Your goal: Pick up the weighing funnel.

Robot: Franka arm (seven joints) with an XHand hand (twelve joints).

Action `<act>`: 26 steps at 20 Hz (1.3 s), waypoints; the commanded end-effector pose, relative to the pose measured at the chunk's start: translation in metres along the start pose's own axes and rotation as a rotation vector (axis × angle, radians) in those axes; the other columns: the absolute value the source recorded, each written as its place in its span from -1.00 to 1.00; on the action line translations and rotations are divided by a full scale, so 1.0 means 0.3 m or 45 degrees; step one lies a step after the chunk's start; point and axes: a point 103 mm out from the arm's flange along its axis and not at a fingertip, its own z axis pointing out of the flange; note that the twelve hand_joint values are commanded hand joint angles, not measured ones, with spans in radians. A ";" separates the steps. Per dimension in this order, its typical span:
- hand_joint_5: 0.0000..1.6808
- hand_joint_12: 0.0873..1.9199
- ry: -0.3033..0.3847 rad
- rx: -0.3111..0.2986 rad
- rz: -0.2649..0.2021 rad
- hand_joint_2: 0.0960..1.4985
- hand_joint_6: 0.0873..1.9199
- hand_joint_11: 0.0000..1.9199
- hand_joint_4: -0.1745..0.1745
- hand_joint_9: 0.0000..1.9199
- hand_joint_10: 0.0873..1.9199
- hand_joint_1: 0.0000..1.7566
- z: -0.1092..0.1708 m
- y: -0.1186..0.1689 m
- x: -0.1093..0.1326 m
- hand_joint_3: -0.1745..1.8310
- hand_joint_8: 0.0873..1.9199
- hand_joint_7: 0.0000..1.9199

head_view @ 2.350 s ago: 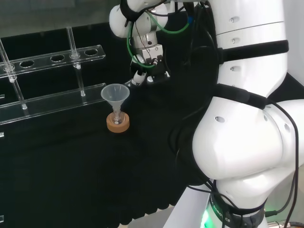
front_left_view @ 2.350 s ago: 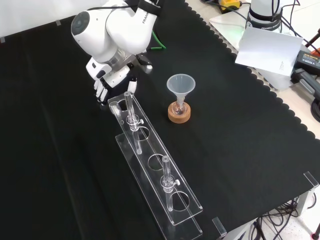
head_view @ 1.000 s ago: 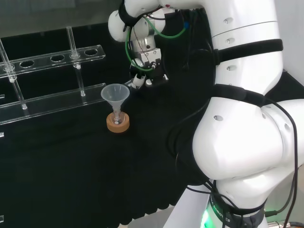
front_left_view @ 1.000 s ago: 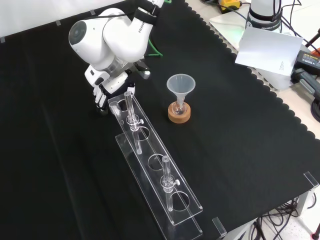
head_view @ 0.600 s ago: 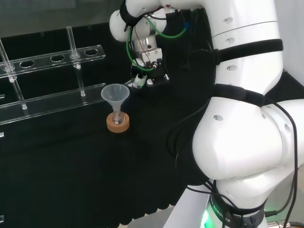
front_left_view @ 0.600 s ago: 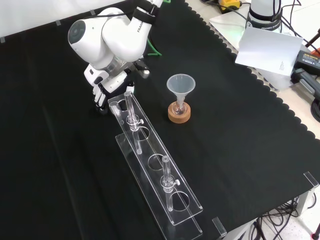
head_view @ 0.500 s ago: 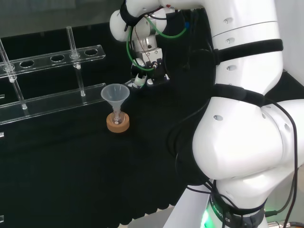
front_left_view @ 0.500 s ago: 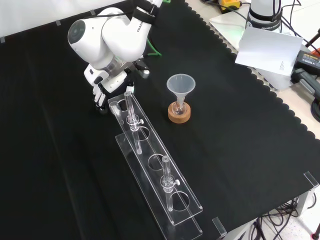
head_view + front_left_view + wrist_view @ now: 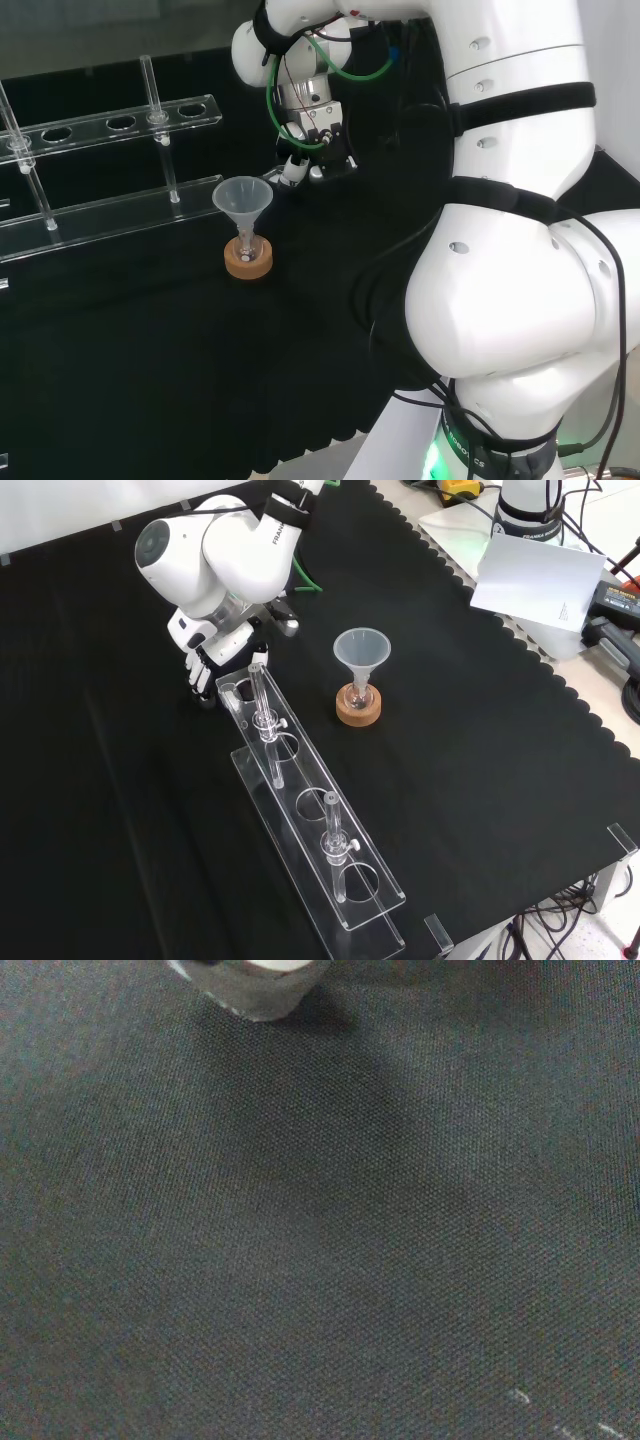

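My hand (image 9: 205, 660) hangs low over the black cloth, just beyond the far end of the clear tube rack (image 9: 310, 820) in the front view. Its fingers (image 9: 199, 671) look fairly straight and point down at the cloth, and I see nothing plainly between them. In the head view the hand (image 9: 300, 165) sits behind and right of the big funnel (image 9: 243, 197). The wrist view looks at cloth from very close, with a blurred pale part (image 9: 262, 980) at one edge; I cannot tell what it is.
The big funnel (image 9: 361, 650) stands mouth up in a small flask on a cork ring (image 9: 358, 708), right of the rack in the front view. The rack (image 9: 110, 215) holds no glass tubes. The arm's white links (image 9: 520, 250) stand at the head view's right.
The hand came down and towards the rack's end since the oldest frames. Over the last second it has barely shifted.
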 end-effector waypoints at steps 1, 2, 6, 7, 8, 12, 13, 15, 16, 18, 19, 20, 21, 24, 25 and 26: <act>-0.23 0.28 -0.005 0.011 0.000 0.20 -0.42 -0.43 -0.01 -0.30 -0.49 0.10 0.007 0.004 0.004 -1.00 -0.34 -0.55; -0.23 0.28 -0.007 0.012 -0.001 0.20 -0.42 -0.43 -0.01 -0.30 -0.49 0.10 0.010 0.006 0.008 -1.00 -0.34 -0.55; -0.23 0.28 0.001 0.013 0.002 0.20 -0.41 -0.43 0.00 -0.30 -0.49 0.10 0.008 0.009 0.004 -1.00 -0.34 -0.55; -0.23 0.28 0.000 0.014 0.001 0.20 -0.41 -0.43 0.00 -0.30 -0.49 0.10 0.009 0.009 0.004 -1.00 -0.34 -0.55; -0.23 0.28 -0.001 0.015 0.001 0.20 -0.41 -0.43 0.01 -0.30 -0.49 0.10 0.009 0.009 0.004 -1.00 -0.34 -0.55; -0.15 0.28 -0.015 0.012 0.015 0.22 -0.38 -0.43 0.10 -0.29 -0.49 0.09 0.009 0.011 0.006 -1.00 -0.34 -0.54; -0.08 0.28 -0.022 0.007 0.018 0.23 -0.37 -0.43 0.20 -0.29 -0.49 0.09 0.009 0.013 0.007 -1.00 -0.34 -0.53; 0.30 0.28 -0.038 0.000 0.023 0.30 -0.45 -0.42 0.74 -0.26 -0.50 0.19 0.008 0.015 0.013 -0.95 -0.34 -0.50; 0.43 0.26 -0.047 -0.003 0.022 0.33 -0.51 -0.40 0.87 -0.24 -0.50 0.23 0.008 0.015 0.016 -0.97 -0.35 -0.48; 0.56 0.23 -0.061 0.001 0.013 0.35 -0.61 -0.36 0.98 -0.19 -0.54 0.26 0.006 0.015 0.021 -0.99 -0.37 -0.44; 0.59 0.21 -0.067 -0.002 0.012 0.35 -0.64 -0.34 0.99 -0.17 -0.56 0.27 0.004 0.012 0.022 -1.00 -0.37 -0.43; 0.61 0.20 -0.071 -0.017 0.013 0.35 -0.67 -0.33 1.00 -0.16 -0.57 0.27 -0.001 0.008 0.021 -1.00 -0.38 -0.42; 0.63 0.18 -0.074 -0.029 0.013 0.35 -0.70 -0.30 1.00 -0.14 -0.58 0.28 -0.007 0.002 0.019 -1.00 -0.38 -0.41; 0.68 0.13 -0.048 -0.056 0.023 0.33 -0.79 -0.24 1.00 -0.09 -0.62 0.29 -0.041 -0.017 0.003 -1.00 -0.37 -0.40; 0.69 0.11 -0.047 -0.068 0.025 0.33 -0.81 -0.21 1.00 -0.08 -0.63 0.29 -0.057 -0.026 -0.003 -1.00 -0.37 -0.40; 0.71 0.08 -0.048 -0.077 0.025 0.33 -0.83 -0.17 1.00 -0.06 -0.64 0.29 -0.071 -0.035 -0.008 -1.00 -0.37 -0.38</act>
